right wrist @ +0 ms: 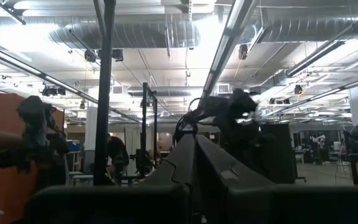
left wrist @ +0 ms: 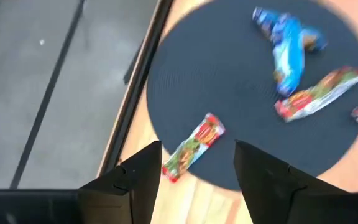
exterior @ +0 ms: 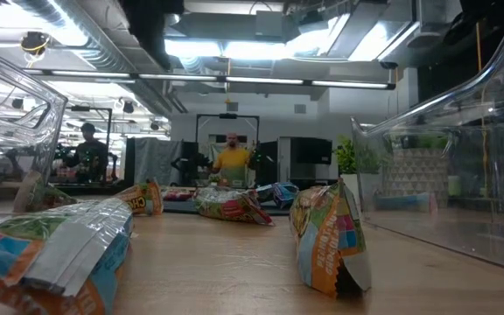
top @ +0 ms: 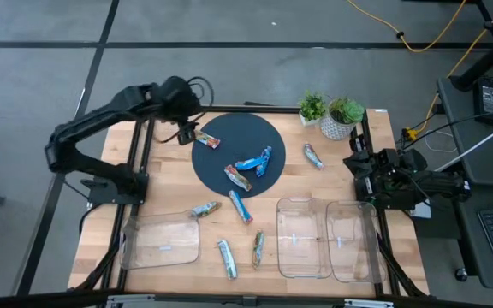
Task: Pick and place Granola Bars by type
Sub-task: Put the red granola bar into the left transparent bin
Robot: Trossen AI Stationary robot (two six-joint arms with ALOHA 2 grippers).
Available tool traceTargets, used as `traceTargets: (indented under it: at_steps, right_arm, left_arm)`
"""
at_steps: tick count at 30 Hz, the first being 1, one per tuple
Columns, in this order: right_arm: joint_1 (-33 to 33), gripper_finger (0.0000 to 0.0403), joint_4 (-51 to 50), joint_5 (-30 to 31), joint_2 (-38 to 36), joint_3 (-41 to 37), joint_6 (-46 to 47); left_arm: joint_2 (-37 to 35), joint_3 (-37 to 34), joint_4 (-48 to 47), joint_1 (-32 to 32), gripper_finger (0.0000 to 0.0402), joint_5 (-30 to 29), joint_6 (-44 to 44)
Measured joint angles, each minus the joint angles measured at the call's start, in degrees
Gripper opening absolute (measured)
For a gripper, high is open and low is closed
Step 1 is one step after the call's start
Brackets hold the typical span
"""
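Several granola bars lie flat on the table. A red-and-green one [top: 208, 139] [left wrist: 194, 146] sits on the left rim of the round dark mat [top: 238, 128]. Two blue ones [top: 255, 161] [left wrist: 289, 45] and a red-silver one [top: 238, 178] [left wrist: 319, 93] share the mat. Others lie on the wood: [top: 313, 156], [top: 204, 208], a blue one [top: 240, 206], [top: 227, 258] and a green one [top: 258, 249]. My left gripper [top: 185, 133] [left wrist: 197, 168] hovers open above the rim bar, one finger on each side, touching nothing. My right gripper [top: 362, 167] [right wrist: 194, 155] waits shut at the right edge.
Three clear plastic trays stand along the near side: one at left [top: 161, 241], two at right [top: 302, 237] [top: 352, 241]. Two potted plants [top: 313, 107] [top: 343, 115] stand at the far right corner. People show in the room beyond [exterior: 232, 157]. Two bars lie on the wood between the trays.
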Motion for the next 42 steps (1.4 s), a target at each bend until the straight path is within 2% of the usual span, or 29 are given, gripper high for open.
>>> traceTargets:
  at_steps: [5,11,19,38,42]
  right_arm:
    - [0.0,0.0018,-0.2,0.0,0.0,0.0,1.9]
    - [0.0,0.0018,-1.2,0.0,0.0,0.0,6.1]
    - [0.0,0.0018,-3.8,-0.1,0.0,0.0,6.1]
    - [0.0,0.0018,-5.4,-1.7,0.0,0.0,7.6]
    - [0.0,0.0018,-5.5,-1.7,0.0,0.0,7.6]
  left_arm:
    - [7.3,0.0,-0.7,3.5,0.0204,3.0,4.7]
    - [14.7,0.0,-3.5,5.3,0.0237,7.0,8.2]
    - [22.2,0.0,-3.2,5.6,0.0277,5.6,13.4]
    - [39.4,0.0,1.1,5.6,0.0281,4.1,17.3]
    - [42.0,0.0,2.5,5.6,0.0279,1.8,16.7]
